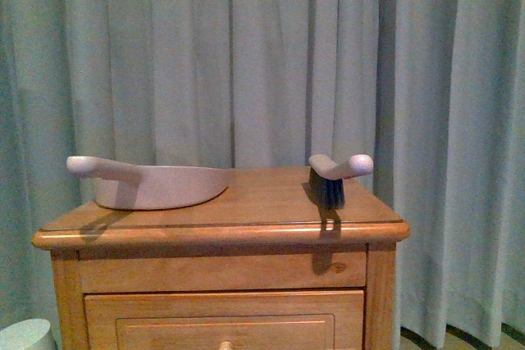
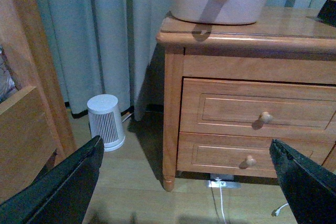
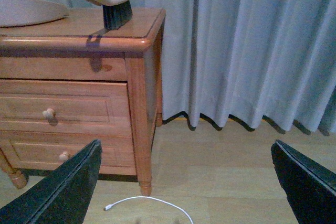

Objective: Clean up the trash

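wooden nightstand (image 1: 221, 231) mid-frame, top and drawer fronts visible | beige-pink dustpan (image 1: 160, 184) on top by left edge, handle pointing left | brush (image 1: 335, 179) by right edge, standing on dark bristles, pale handle pointing right | dustpan and brush well apart | grey-green curtain (image 1: 246, 55) behind

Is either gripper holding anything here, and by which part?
Nothing is held. The left gripper and right gripper are both open and empty; the brush and dustpan lie on the cabinet.
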